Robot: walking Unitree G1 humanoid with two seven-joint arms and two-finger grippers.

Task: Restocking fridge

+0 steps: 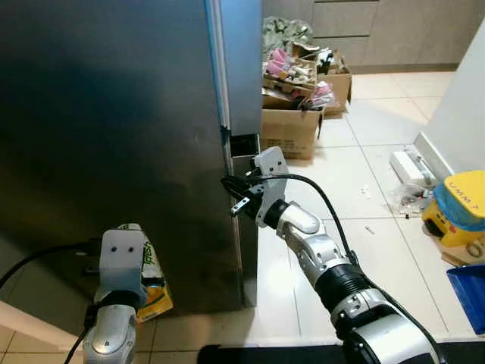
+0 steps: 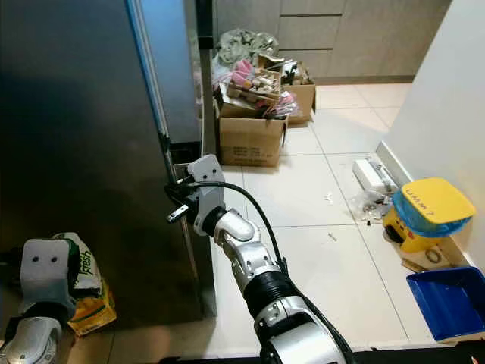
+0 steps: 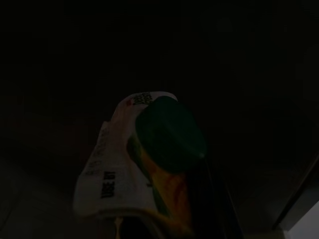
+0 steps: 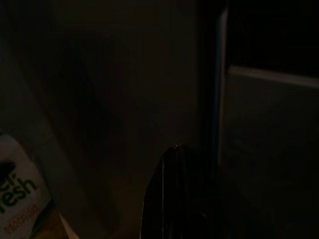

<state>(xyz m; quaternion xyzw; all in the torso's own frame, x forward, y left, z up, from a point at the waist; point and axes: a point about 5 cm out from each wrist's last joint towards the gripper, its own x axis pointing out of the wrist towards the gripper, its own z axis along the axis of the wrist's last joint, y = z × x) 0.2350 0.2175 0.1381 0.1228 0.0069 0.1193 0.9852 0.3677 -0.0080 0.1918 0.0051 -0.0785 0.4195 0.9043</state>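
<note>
The tall steel fridge door (image 1: pixel 114 136) stands before me, its right edge (image 1: pixel 227 152) running down the middle of the view. My right gripper (image 1: pixel 235 194) is at that edge about halfway down, open, its black fingers spread against the door's seam; one finger (image 4: pixel 174 199) appears dark in the right wrist view. My left gripper is low at the left behind its grey wrist mount (image 1: pixel 121 265), shut on a juice carton (image 1: pixel 154 284). The carton is white, green and orange with a green cap (image 3: pixel 169 132) and is held in front of the door's lower part.
Open cardboard boxes (image 1: pixel 292 125) full of clutter stand on the tiled floor behind the fridge's right side. A yellow and blue bin (image 1: pixel 462 208), a blue tray (image 1: pixel 470 296) and small litter lie at the right by a white wall (image 1: pixel 462 98).
</note>
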